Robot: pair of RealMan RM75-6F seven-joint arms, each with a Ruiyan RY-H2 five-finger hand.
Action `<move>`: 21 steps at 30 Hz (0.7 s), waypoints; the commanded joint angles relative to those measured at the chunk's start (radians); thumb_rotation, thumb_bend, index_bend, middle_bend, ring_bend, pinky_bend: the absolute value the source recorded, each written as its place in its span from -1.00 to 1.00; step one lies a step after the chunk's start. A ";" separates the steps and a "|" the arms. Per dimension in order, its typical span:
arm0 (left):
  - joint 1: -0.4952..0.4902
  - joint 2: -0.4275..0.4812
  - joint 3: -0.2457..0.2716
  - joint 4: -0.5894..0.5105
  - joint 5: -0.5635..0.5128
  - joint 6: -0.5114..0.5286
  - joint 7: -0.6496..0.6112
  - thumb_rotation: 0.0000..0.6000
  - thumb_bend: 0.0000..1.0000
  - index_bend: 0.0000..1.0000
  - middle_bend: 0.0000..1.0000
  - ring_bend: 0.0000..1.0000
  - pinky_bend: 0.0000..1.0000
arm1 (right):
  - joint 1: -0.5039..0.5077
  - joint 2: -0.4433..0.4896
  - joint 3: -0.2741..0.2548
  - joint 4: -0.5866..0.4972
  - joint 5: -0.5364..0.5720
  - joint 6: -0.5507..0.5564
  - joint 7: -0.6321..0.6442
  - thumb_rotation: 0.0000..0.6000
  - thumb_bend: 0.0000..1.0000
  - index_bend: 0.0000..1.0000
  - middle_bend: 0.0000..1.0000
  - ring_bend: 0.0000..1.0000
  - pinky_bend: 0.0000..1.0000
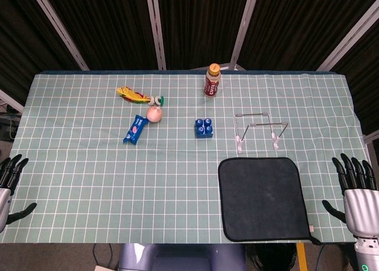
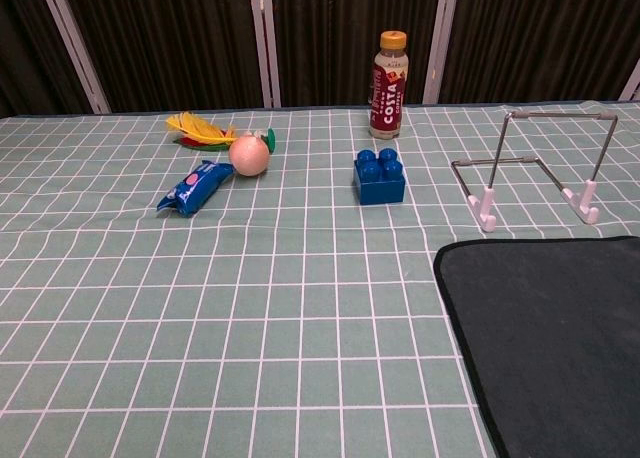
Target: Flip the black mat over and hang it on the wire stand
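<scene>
1. One black mat [image 1: 262, 197] lies flat on the worktop [image 1: 89, 182] at its near edge; this is the landmark for everything below.
2. Two robot hands show in the head view only. The right robot hand [image 1: 358, 197] is level beside the mat's right edge, off the worktop's corner, fingers spread apart and holding nothing. The left robot hand [image 1: 9, 185] is far to the mat's left, past the worktop's left edge, fingers likewise apart and empty. Neither touches the mat.
3. One wire stand [image 1: 259, 129] is upright just beyond the mat's far edge, apart from it, on white-tipped feet.
4. One blue toy brick [image 2: 380, 176] sits beyond the mat's far-left corner.
5. One blue snack packet [image 2: 195, 188] and one peach-coloured ball [image 2: 249, 155] lie further left of the mat.
6. One yellow-and-red feathered toy [image 2: 203, 131] lies beyond the ball.
7. One capped drink bottle [image 2: 388, 85] stands farthest from the mat, at the back.
</scene>
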 commanded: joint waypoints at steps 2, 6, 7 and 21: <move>-0.001 0.000 0.000 0.002 -0.002 -0.004 -0.005 1.00 -1.00 -1.00 -1.00 -1.00 -1.00 | 0.004 0.002 -0.005 0.000 -0.002 -0.012 0.004 1.00 -1.00 -1.00 -1.00 -1.00 -1.00; -0.005 -0.001 -0.001 0.005 -0.008 -0.013 -0.011 1.00 -1.00 -1.00 -1.00 -1.00 -1.00 | 0.012 0.007 -0.017 -0.001 -0.003 -0.043 0.008 1.00 -1.00 -1.00 -1.00 -1.00 -1.00; -0.007 -0.001 -0.002 0.004 -0.010 -0.017 -0.012 1.00 -1.00 -1.00 -1.00 -1.00 -1.00 | 0.017 0.009 -0.026 -0.003 -0.005 -0.062 0.008 1.00 -1.00 -1.00 -1.00 -1.00 -1.00; -0.028 -0.011 -0.025 0.005 -0.066 -0.054 0.002 1.00 -1.00 -1.00 -1.00 -1.00 -1.00 | 0.118 -0.136 -0.227 0.283 -0.297 -0.273 0.067 1.00 -0.79 -0.22 -1.00 -1.00 -1.00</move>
